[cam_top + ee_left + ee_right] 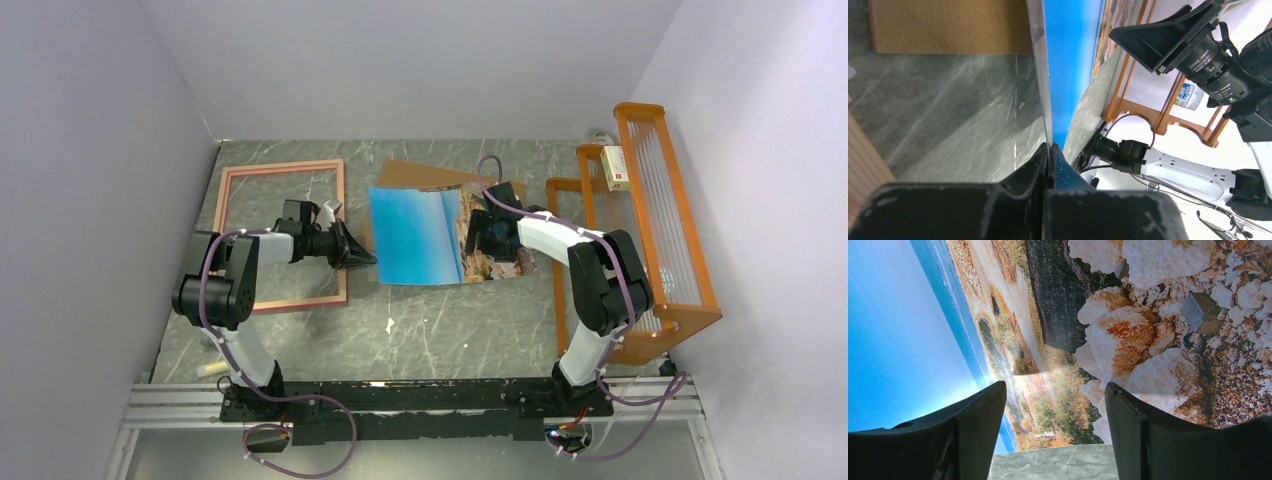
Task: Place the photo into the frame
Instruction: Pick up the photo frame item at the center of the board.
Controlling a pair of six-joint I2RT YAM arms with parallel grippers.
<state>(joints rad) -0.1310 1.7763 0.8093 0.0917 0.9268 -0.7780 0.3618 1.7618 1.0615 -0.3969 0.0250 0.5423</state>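
The photo (420, 238) lies mid-table, blue sky to the left, rocky shore to the right. My left gripper (362, 255) is shut on its left edge; in the left wrist view the jaws (1050, 147) pinch the thin sheet, and the photo (1068, 60) runs away edge-on. My right gripper (490, 235) stands open over the rocky part, and in the right wrist view the photo (1088, 315) fills the space beyond the spread fingers (1055, 405). Whether they touch it I cannot tell. The frame (283, 169) lies flat at the left, under the left arm.
A brown backing board (420, 175) lies partly under the photo's far edge. An orange wire rack (650, 230) holding a small box (615, 168) stands along the right wall. Walls close in on three sides. A small white scrap (390, 325) lies on the grey marbled table (450, 330).
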